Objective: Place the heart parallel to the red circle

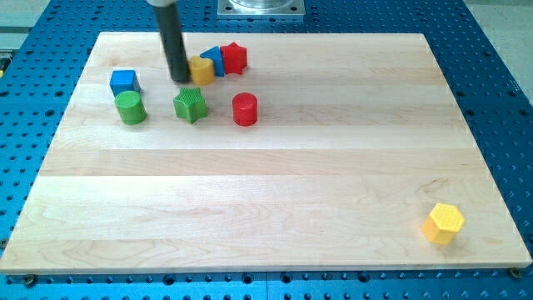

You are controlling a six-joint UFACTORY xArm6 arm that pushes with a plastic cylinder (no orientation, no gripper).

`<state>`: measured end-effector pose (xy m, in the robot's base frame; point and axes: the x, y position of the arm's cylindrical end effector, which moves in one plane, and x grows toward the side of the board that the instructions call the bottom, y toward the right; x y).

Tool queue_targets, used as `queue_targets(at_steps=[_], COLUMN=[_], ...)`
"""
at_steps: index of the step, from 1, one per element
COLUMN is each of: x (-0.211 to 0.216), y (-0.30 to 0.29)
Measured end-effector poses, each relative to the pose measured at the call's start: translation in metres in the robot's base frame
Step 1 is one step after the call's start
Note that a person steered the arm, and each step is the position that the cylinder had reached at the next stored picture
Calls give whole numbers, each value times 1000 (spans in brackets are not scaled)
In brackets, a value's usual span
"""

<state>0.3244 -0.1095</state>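
The yellow heart (202,70) lies near the view's top left, partly hidden behind my rod. My tip (180,79) rests against the heart's left side. The red circle (245,109) stands below and to the right of the heart. A blue block (214,60) and a red star (234,57) sit right of the heart, touching or nearly touching it. A green star (190,105) lies just below my tip.
A blue cube (124,82) and a green cylinder (131,107) sit at the left of the wooden board (266,183). A yellow hexagon (443,222) lies near the board's bottom right corner. Blue perforated table surrounds the board.
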Motion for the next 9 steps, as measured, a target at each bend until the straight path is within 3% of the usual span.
queue_targets(at_steps=[1,2,4,5,6,8,9], x=[14,2,-24,-21,13,142,92], y=[30,13,33,90,186,286,232])
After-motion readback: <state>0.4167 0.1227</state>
